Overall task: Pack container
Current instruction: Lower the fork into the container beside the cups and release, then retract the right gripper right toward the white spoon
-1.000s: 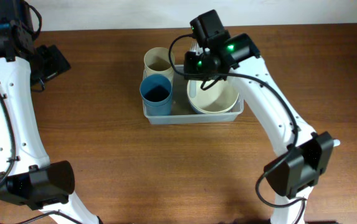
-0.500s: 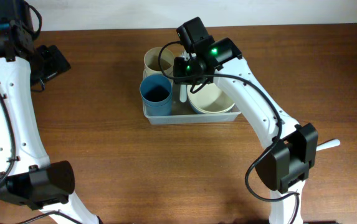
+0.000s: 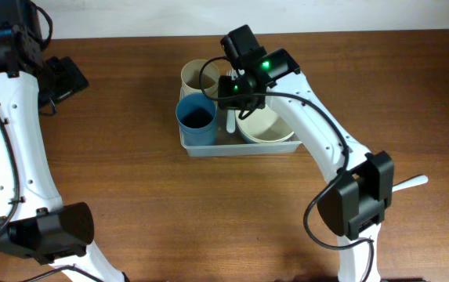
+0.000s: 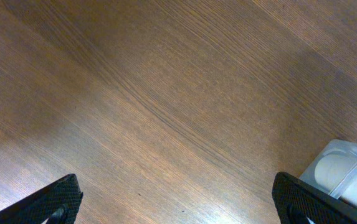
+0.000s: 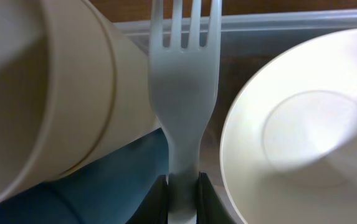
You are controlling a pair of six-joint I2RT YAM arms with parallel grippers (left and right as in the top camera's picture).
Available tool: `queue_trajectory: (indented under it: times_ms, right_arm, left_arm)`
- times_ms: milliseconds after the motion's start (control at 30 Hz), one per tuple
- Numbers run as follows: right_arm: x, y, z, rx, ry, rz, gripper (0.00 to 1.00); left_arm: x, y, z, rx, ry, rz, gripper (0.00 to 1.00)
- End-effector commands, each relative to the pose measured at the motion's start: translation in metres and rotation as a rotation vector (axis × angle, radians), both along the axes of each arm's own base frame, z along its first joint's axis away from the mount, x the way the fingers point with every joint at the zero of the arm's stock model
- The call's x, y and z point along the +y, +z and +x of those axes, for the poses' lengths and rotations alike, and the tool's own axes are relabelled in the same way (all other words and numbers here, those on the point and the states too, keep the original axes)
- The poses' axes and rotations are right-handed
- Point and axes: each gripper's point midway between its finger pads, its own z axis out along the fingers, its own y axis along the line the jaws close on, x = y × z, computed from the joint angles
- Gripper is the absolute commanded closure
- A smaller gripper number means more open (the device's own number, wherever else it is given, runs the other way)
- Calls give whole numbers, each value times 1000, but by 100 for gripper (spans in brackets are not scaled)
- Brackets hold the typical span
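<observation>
Right tool [image 5: 181,190] over container [image 3: 240,149], gripping fork [image 5: 184,99]

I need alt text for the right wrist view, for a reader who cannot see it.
The right gripper grips a white fork by its handle, tines pointing away, between a cream cup on the left and a cream bowl on the right, over the clear container.

the overhead view is sharp and evenly bright, with only faint shadows on the brown wooden table [image 3: 130,196]. the left wrist view shows pale glare along its bottom edge. in the right wrist view the white plastic fork [image 5: 184,93] is fairly crisp, while the tall cream cup [image 5: 47,93] at left blurs and the clear plastic rectangular container [image 5: 278,25] looks hazy.
</observation>
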Motion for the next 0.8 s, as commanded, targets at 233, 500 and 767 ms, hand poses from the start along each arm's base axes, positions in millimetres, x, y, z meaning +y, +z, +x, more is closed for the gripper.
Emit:
queue_trajectory:
  times_ms: [233,500,767]
  right_arm:
    - [9,-5,0,20,3,23,82]
    - [7,-4,2,13,-1,20,75]
    - [-32,18,15,-1,-79,22,67]
  left_arm:
    - [2,4,-1,-8,-2,11,0]
    - [2,4,-1,-8,-2,11,1]
    - [2,4,-1,-8,-2,11,0]
